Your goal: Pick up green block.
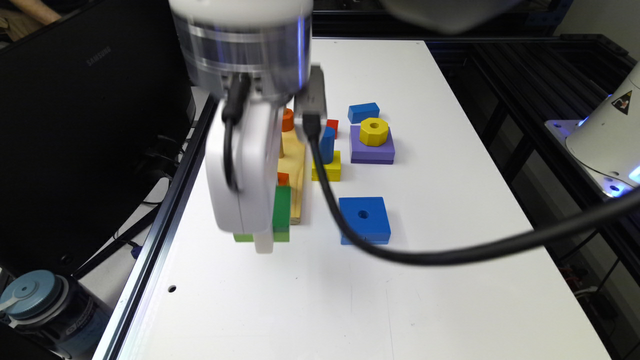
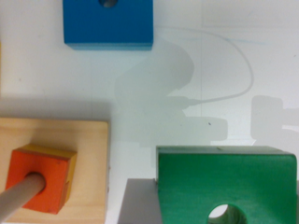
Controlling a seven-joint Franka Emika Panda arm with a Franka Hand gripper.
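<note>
Black is leading off at the exterior view's left: a dark monitor [image 1: 85, 125] is standing just off the table [image 1: 450, 280], and a blue-lidded bottle [image 1: 35, 300] is sitting low beside the table's metal edge. White tabletop is spreading wide and bare toward the near edge, with plenty of open room there.

Moving across, the gripper [image 1: 263, 240] is holding the green block [image 1: 281, 212] above the table, its white body covering much of that block. In the wrist view the green block [image 2: 226, 184] is sitting close under the camera, its centre hole showing at the frame's edge. The jaws are standing closed on the block.

Just beside the green block, the wooden base [image 1: 295, 180] is lying flat, carrying an orange piece [image 2: 42, 179] threaded on a peg [image 2: 18, 196]. In the wrist view a strip of bare table is separating the base from the green block.

Further along, the blue block [image 1: 364, 219] is resting apart from the green one, open white surface between them, a black cable [image 1: 450, 252] sweeping across its near edge. Behind, a yellow block [image 1: 327, 170] is bearing an upright blue piece [image 1: 327, 145], then a purple block [image 1: 372, 147] is carrying a yellow nut [image 1: 374, 131], with a small blue brick [image 1: 363, 112] beyond.

At the exterior view's right, a dark frame is running along the table's edge, and a white robot base [image 1: 607, 135] is sitting there.
</note>
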